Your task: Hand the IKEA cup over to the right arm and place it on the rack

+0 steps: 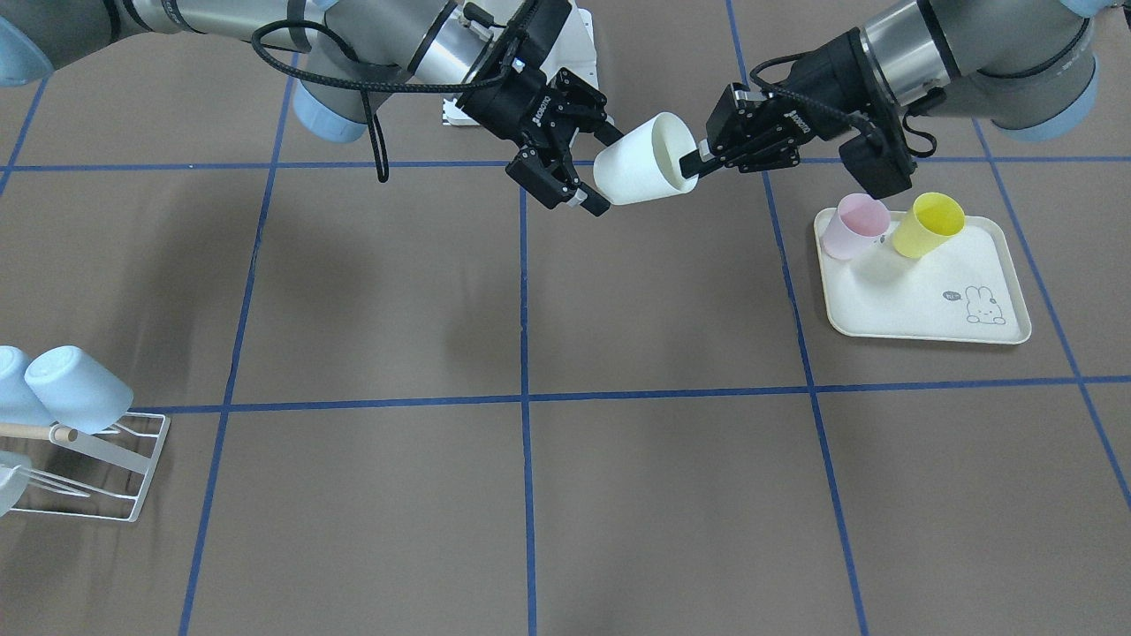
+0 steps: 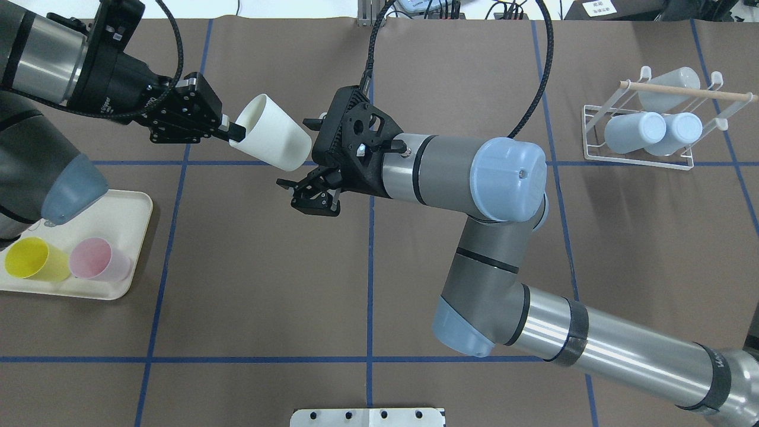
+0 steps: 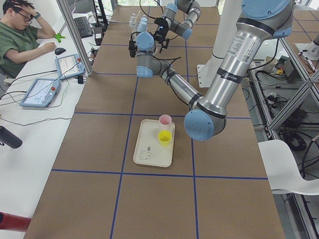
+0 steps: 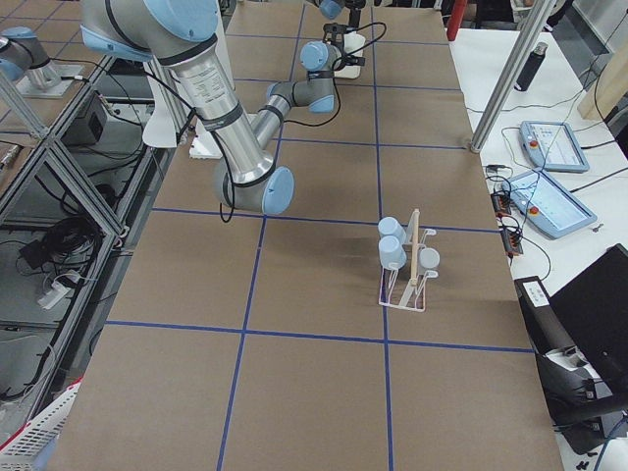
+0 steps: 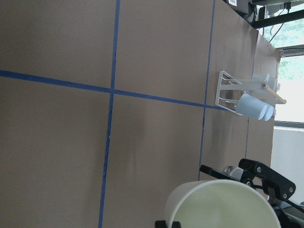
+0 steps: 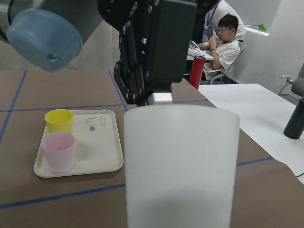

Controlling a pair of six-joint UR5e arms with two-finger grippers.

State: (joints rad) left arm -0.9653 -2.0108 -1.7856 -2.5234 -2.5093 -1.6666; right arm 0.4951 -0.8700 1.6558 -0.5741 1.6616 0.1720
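The white IKEA cup [image 1: 641, 161] [image 2: 270, 133] hangs on its side above the table between the two arms. My left gripper [image 1: 694, 168] [image 2: 234, 130] is shut on its rim, one finger inside the mouth. My right gripper [image 1: 603, 168] [image 2: 299, 157] is open, its fingers straddling the cup's base with a gap showing at the lower finger. The cup fills the right wrist view [image 6: 180, 166] and shows at the bottom of the left wrist view [image 5: 223, 204]. The white wire rack [image 2: 640, 155] [image 1: 132, 477] with its wooden rod stands far off on my right side.
Several pale blue cups [image 2: 628, 130] hang on the rack. A cream rabbit-printed tray [image 1: 928, 309] [image 2: 118, 284] on my left side holds a yellow cup [image 1: 928, 225] and a pink cup [image 1: 855, 227]. A person sits at a side desk [image 3: 20, 35].
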